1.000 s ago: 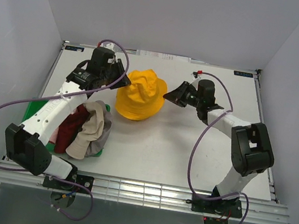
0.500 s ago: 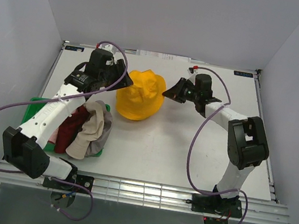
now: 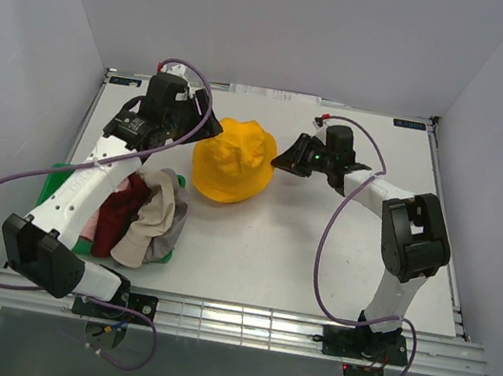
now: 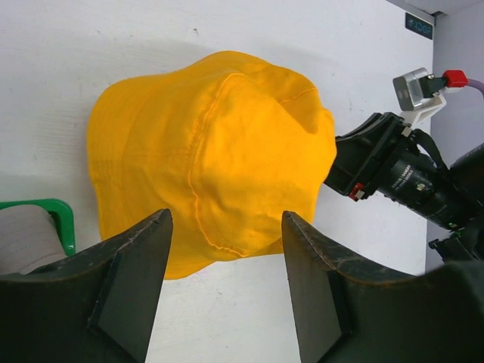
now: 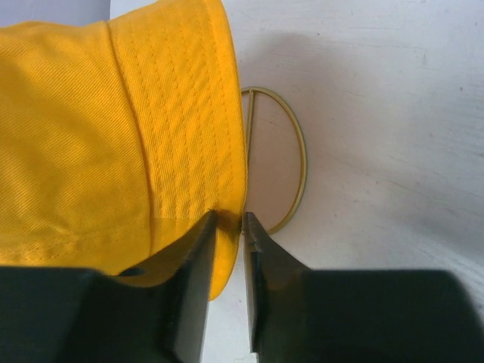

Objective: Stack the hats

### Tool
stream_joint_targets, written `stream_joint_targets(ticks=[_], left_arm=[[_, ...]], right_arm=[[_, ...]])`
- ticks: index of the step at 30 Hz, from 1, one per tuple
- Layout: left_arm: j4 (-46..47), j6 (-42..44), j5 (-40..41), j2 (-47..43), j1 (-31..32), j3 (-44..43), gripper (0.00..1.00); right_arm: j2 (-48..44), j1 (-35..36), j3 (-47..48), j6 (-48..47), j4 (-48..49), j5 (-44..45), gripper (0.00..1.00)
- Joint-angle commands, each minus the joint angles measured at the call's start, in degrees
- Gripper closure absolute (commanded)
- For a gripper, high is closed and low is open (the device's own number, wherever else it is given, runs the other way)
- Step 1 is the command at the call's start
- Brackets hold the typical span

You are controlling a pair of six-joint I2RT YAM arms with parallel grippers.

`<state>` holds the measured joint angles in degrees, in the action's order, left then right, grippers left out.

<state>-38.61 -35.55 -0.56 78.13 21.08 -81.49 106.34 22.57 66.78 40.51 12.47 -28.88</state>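
The left claw (image 4: 224, 227) hangs over the yellow hat (image 3: 232, 161) with its two fingers (image 4: 128, 280) spread wide. In the left wrist view most of the hat shows between them, and neither finger touches the cloth. In the overhead view this claw sits just beside the hat's left side, toward the far left corner of the worktop (image 3: 317, 257).

The right claw (image 5: 227, 223) is at the hat's right side, its fingers nearly together. The right wrist view shows the stitched edge of the brim lying in the narrow gap between them. I cannot tell whether the fingers pinch the brim or only stand on either side of it.

The yellow hat stands crown up near the far edge of the worktop, about halfway along it. It sits over a gold wire stand (image 5: 301, 162), and one loop of wire shows on the worktop from under the brim, just beside the right claw.

The other hats lie in a loose heap (image 3: 145, 218) toward the near left corner, dark red and cream among them. They rest on a green tray (image 3: 57, 183) at the left edge, close beside the yellow hat. The left arm reaches over this heap.
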Motion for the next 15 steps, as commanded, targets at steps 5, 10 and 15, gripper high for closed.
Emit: stream_joint_targets(ticks=[5, 10, 15], left_arm=[[-8.5, 0.0, 10.0, -5.1, -1.1, -3.2, 0.28], [-16.3, -2.7, 19.8, -9.8, -1.3, -2.9, 0.27], [-28.7, -7.0, 35.9, -12.8, -2.1, -1.7, 0.27]], right_arm=[[-3.6, -0.2, 5.2, -1.4, -7.1, 0.4, 0.41], [-6.2, -0.3, 6.0, -3.2, -12.3, 1.6, 0.24], [-11.1, -0.3, 3.9, -5.3, -16.9, 3.1, 0.24]])
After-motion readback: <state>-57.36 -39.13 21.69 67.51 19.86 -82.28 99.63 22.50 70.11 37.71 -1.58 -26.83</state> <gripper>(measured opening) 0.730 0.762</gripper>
